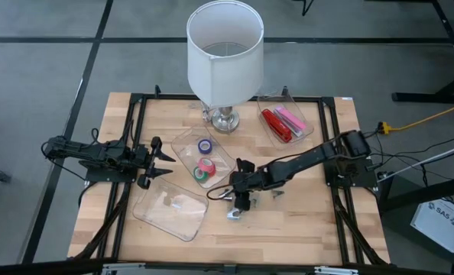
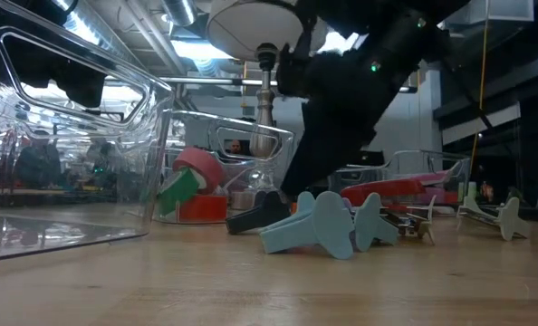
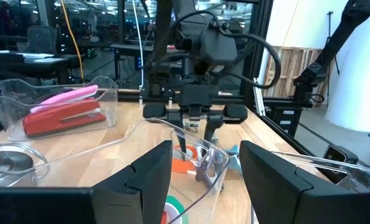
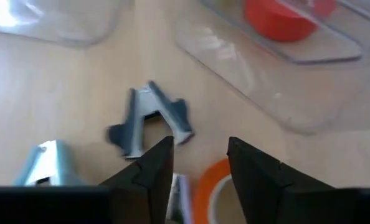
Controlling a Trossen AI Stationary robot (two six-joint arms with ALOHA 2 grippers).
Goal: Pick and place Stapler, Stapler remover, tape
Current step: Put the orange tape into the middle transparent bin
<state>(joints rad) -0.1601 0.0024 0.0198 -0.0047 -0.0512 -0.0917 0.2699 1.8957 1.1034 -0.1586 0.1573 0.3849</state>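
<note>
We are on the tape step. Our right gripper (image 1: 241,200) hangs low near the table's front, fingers spread, just over an orange tape roll (image 4: 208,190) with grey stapler removers (image 4: 149,121) beside it. Next we must drop and pinch only the roll. Farther back, the clear tray (image 1: 179,147) holding tape rolls (image 1: 204,162) sits close. Our left gripper (image 1: 160,162) waits spread at its left. The red stapler (image 1: 275,125) lies farthest.

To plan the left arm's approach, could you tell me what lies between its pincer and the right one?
In the high view, the clear plastic tray holding tape rolls.
</note>
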